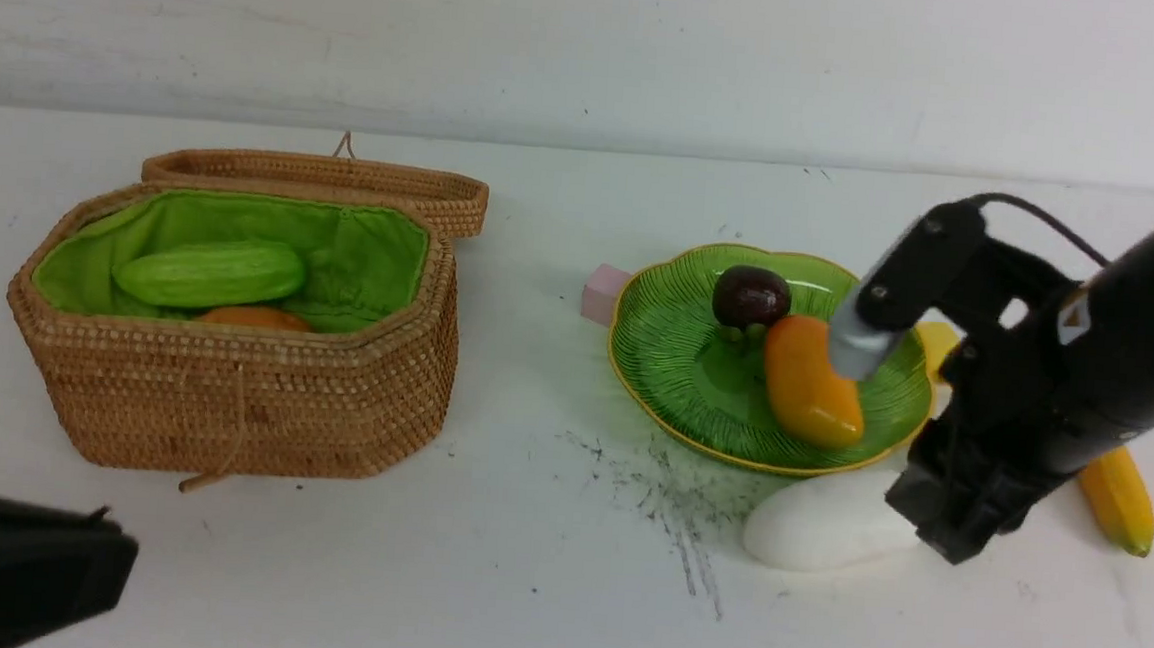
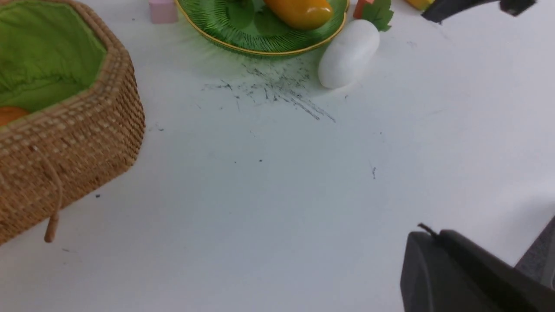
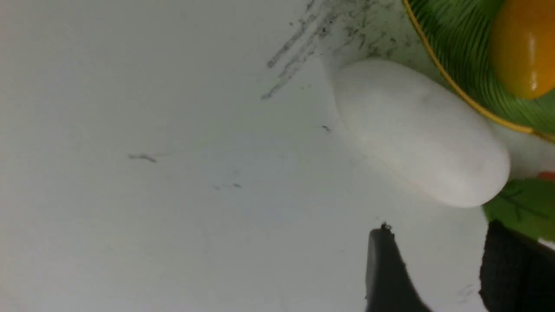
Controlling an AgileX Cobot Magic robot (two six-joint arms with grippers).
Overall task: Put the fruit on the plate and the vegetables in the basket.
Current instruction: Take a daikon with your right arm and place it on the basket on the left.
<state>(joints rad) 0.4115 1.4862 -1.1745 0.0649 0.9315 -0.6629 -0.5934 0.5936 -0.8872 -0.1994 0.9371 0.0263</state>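
Observation:
The basket (image 1: 231, 403) stands open at the left, holding the light-green gourd (image 1: 209, 273) and the potato (image 1: 255, 317). On the green plate (image 1: 674, 370) lie the mangosteen (image 1: 750, 296) and the mango (image 1: 809, 383). The white radish (image 1: 820, 527) lies on the table against the plate's near rim, and the banana (image 1: 1117, 497) lies behind my right arm. My right gripper (image 3: 438, 229) hangs open and empty just beside the radish (image 3: 416, 130), near its green leaves (image 3: 520, 203). My left gripper (image 2: 433, 242) is shut and empty, raised at the near left.
A pink cube (image 1: 604, 294) sits at the plate's left edge. An orange-red cube (image 2: 362, 6) lies by the radish leaves. The basket's lid (image 1: 345, 182) lies open behind it. Dark scuff marks (image 1: 667, 490) cover the table in front of the plate.

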